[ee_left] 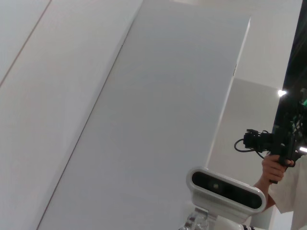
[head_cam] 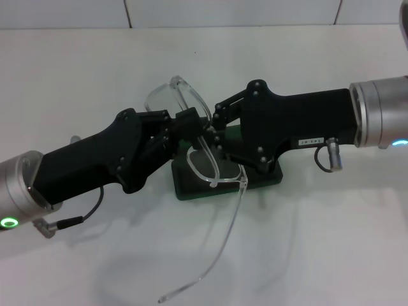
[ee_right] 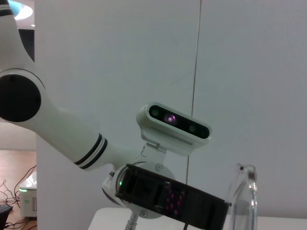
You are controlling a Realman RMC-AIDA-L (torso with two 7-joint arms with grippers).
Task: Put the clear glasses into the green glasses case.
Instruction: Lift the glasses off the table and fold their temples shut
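The clear glasses (head_cam: pixel 176 95) hang in mid-air at the centre of the head view, one lens up and the other lens (head_cam: pixel 209 167) lower. One long temple arm (head_cam: pixel 220 245) trails toward the table's near edge. My left gripper (head_cam: pixel 189 121) comes in from the left and is shut on the frame near the bridge. My right gripper (head_cam: pixel 215 127) comes in from the right and meets the glasses at the same spot. The green glasses case (head_cam: pixel 268 178) lies on the table right under both grippers, mostly covered by them. A clear end of the glasses (ee_right: pixel 243 191) shows in the right wrist view.
The white table (head_cam: pixel 331 242) spreads all round the case. A white wall (head_cam: pixel 191 13) stands behind it. The wrist views point away from the table at white panels, the other arm's wrist camera (ee_right: pixel 173 125) and a person (ee_left: pixel 276 167) with a camera.
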